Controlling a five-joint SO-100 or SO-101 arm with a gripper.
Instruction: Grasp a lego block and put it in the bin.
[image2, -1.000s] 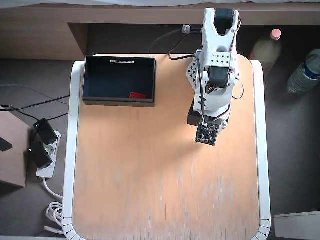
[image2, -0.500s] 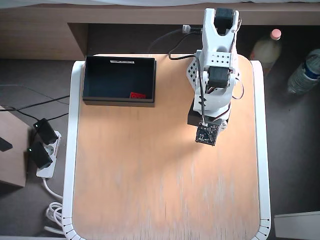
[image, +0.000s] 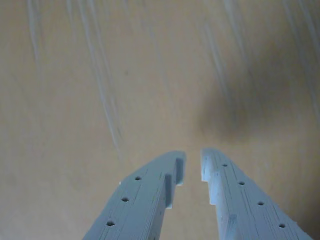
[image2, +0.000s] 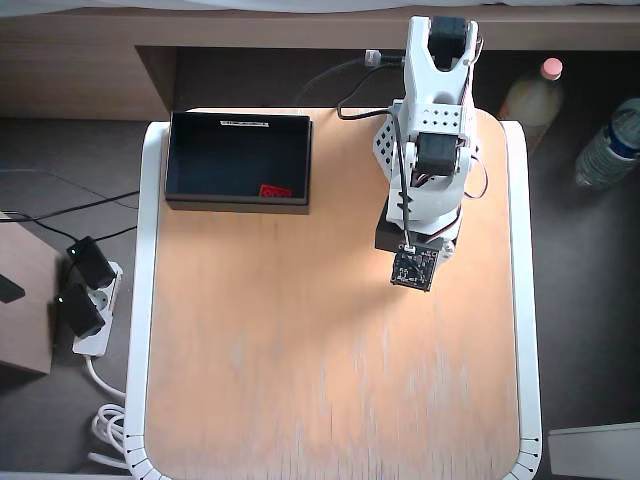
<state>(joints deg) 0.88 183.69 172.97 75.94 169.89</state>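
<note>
Although the task calls for a grasp, the lego block (image2: 274, 190) already lies inside the bin (image2: 238, 203), near its lower wall and right of centre as the overhead view shows it, a small red patch against the dark floor. The bin sits at the upper left corner of the worktop (image2: 300, 380), its white label strip along the far rim. The arm (image2: 430, 150) stands folded at the upper right, well apart from the bin, with its wrist camera board hanging over bare wood. Seen from the wrist view, the gripper (image: 193, 167) carries nothing: the jaws are nearly together, with only a narrow slit of worktop showing between the pale tips, and nothing but wood grain and a soft shadow lies ahead of them. From the jaws, the block lies to the left and slightly upward in the overhead view, across the bin's right wall. Its long axis appears to run roughly parallel to the bin's long walls, though the patch is too small to be sure. Judged from this layout, the placing looks complete and the arm appears to be at rest; no other block shows on the worktop.
</note>
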